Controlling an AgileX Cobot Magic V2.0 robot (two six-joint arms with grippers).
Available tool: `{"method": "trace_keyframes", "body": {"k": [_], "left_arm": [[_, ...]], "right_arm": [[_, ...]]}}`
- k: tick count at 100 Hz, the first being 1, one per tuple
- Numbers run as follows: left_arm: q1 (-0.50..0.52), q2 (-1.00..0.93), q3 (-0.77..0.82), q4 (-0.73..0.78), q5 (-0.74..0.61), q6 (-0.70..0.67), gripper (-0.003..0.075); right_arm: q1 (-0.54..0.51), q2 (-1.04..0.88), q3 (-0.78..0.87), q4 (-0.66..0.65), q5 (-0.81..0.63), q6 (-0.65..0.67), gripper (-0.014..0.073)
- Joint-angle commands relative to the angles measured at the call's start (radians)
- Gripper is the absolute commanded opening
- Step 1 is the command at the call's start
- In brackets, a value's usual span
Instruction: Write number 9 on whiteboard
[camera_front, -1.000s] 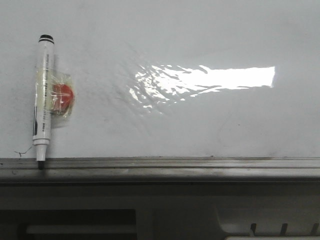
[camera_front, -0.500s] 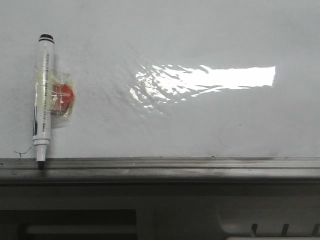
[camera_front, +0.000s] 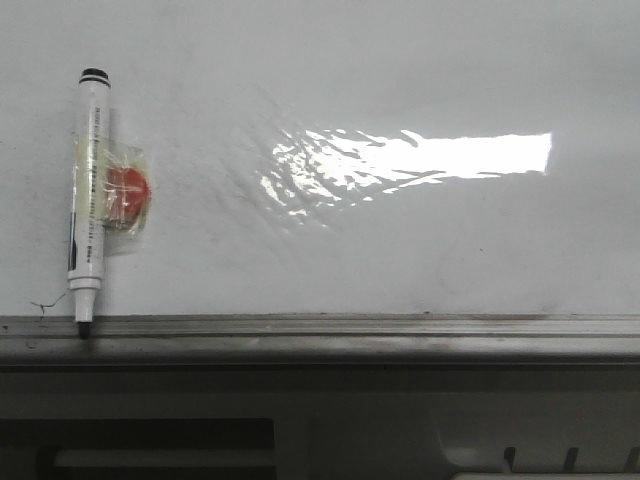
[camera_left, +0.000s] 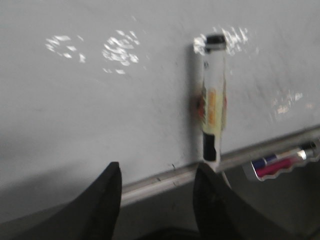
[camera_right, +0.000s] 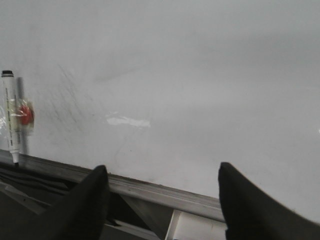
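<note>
Your left gripper (camera_left: 157, 192) had two matte black fingers, broad at the base and tapering to rounded tips. Your right gripper (camera_right: 162, 187) showed the same plain black, wedge-shaped fingers.

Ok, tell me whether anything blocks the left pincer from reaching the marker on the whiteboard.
Nothing visible does. The left pincer is open and empty, and the marker stands upright on the whiteboard, tip at the bottom rail, just beyond one fingertip. Only bare board and rail lie between.
</note>
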Motion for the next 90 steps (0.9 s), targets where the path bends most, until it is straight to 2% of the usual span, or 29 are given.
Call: {"method": "trace_keyframes", "body": {"k": [1,12,33,41,65,74,79,87,90], "left_arm": [[-0.076,0.057,-0.036,-0.055,-0.008,0.011,0.0326],[-0.182,0.111,-0.034,-0.111,-0.046,0.004,0.0324],[-0.331,0.218,-0.034,-0.106,-0.261,-0.137,0.0317],[-0.359,0.269,-0.034,-0.110,-0.295,-0.169,0.0293],[-0.379,0.397,-0.034,-0.113,-0.367,-0.169,0.0289],[-0.379,0.414,-0.034,-0.126,-0.422,-0.169,0.0222],[-0.379,0.415,-0.034,-0.131,-0.439,-0.169,0.0146],[-0.379,0.415,-0.034,-0.131,-0.449,-0.167,-0.0022],[-0.379,0.415,-0.034,-0.131,-0.447,-0.162,-0.0015]], "right_arm": [[-0.005,0.051,-0.035,-0.017,-0.062,-0.010,0.0437],[-0.005,0.082,-0.035,-0.059,-0.082,-0.010,0.0437],[-0.005,0.099,-0.035,-0.080,-0.094,-0.010,0.0437],[-0.005,0.099,-0.035,-0.080,-0.094,-0.010,0.0437],[-0.005,0.099,-0.035,-0.080,-0.095,-0.010,0.0437],[-0.005,0.099,-0.035,-0.080,-0.095,-0.010,0.0437],[-0.005,0.099,-0.035,-0.080,-0.098,-0.010,0.0437],[-0.005,0.099,-0.036,-0.080,-0.103,-0.010,0.0437],[-0.005,0.099,-0.036,-0.078,-0.106,-0.010,0.0437]]}}
